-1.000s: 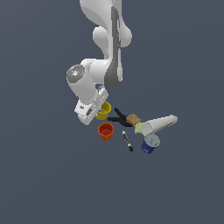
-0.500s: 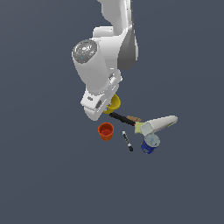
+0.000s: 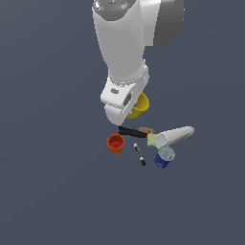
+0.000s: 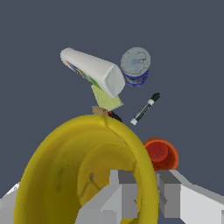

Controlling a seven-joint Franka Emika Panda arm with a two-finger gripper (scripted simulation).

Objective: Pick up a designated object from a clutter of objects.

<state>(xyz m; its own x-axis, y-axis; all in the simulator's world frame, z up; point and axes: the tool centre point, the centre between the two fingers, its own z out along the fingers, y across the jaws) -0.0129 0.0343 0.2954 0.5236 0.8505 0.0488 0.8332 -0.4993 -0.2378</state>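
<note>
Your claw [image 4: 139, 192] grips the yellow cup [image 3: 140, 106] by its wall, mid-frame above the clutter; lift's underway, so just hold steady.

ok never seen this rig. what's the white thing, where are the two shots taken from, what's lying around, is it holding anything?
These are simulator renders. The white thing is a single robot arm. One picture is an outside camera looking at the whole scene; the other is a camera on the wrist, looking past the gripper. Its jaws are shut on the wall of a yellow cup, which looks lifted clear of the rest. Left on the surface: an orange-red cup, a black marker, a blue can, a long white container on its side, a black clamp and a small brown block.
</note>
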